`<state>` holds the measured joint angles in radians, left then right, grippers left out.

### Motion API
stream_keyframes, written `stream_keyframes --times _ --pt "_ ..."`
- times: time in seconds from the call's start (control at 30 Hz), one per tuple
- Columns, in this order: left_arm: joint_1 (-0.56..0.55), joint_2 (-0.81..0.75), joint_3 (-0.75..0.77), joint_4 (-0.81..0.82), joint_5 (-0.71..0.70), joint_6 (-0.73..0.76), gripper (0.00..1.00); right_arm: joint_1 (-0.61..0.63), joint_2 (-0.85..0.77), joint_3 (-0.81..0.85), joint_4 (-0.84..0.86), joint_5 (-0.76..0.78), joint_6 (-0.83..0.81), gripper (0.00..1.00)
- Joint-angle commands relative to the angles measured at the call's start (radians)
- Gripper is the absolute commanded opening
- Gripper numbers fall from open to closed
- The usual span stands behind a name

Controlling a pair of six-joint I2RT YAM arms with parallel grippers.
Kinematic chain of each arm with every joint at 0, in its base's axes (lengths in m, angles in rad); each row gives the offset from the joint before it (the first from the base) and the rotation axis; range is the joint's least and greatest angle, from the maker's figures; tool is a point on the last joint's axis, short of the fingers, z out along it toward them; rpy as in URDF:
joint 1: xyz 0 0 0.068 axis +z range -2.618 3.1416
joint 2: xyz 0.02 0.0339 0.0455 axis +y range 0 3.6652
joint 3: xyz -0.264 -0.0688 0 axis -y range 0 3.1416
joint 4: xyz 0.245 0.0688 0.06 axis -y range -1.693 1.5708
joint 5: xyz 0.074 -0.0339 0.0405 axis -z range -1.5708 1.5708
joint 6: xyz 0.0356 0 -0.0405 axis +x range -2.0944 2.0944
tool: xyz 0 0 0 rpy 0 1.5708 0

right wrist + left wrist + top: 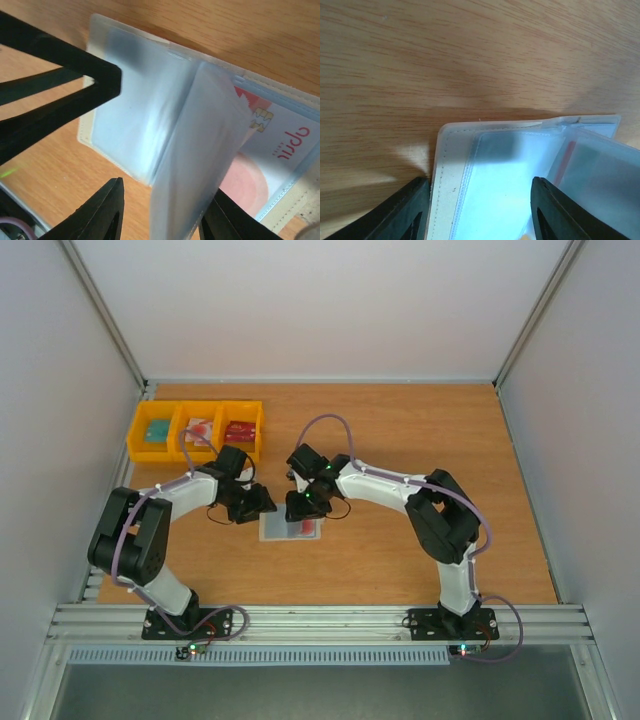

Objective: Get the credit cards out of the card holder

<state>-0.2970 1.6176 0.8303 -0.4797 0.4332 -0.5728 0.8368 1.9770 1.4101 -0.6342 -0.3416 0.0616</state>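
Check the card holder (292, 528): open on the tabletop (420, 440), one credit card (280, 145) tucked inside. Your left claw (479, 186) and right claw (165, 196) both stand released, straddling it.

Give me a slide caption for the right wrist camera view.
Right pincer straddles a raised clear pocket leaf of the open card holder, exposing a pink-and-white credit card.

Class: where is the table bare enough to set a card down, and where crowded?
Free: table between yellow bins and right wall; near strip between card holder and front rail. Crowded: around the holder, where left gripper and right gripper meet.
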Motion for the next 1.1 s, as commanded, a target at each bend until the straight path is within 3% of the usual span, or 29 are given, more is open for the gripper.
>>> stream_keyframes --times 0.0,0.33,0.63,0.83,1.07 --pt "-0.006 0.045 -0.022 -0.005 -0.005 0.001 0.56 0.009 -0.085 0.006 0.015 -0.01 -0.041 0.42" --pt "-0.007 0.046 -0.022 -0.004 -0.004 -0.001 0.48 -0.008 -0.039 0.034 -0.057 0.065 -0.037 0.38" --pt "-0.008 0.044 -0.02 0.0 0.005 -0.001 0.46 -0.008 0.031 0.062 -0.001 -0.027 -0.023 0.18" --pt "-0.007 0.04 -0.019 0.004 0.014 -0.001 0.46 -0.014 0.029 0.069 -0.038 0.009 -0.026 0.01" --pt "-0.007 0.014 -0.002 0.018 0.092 0.023 0.61 -0.023 -0.12 0.0 -0.042 0.007 -0.098 0.01"
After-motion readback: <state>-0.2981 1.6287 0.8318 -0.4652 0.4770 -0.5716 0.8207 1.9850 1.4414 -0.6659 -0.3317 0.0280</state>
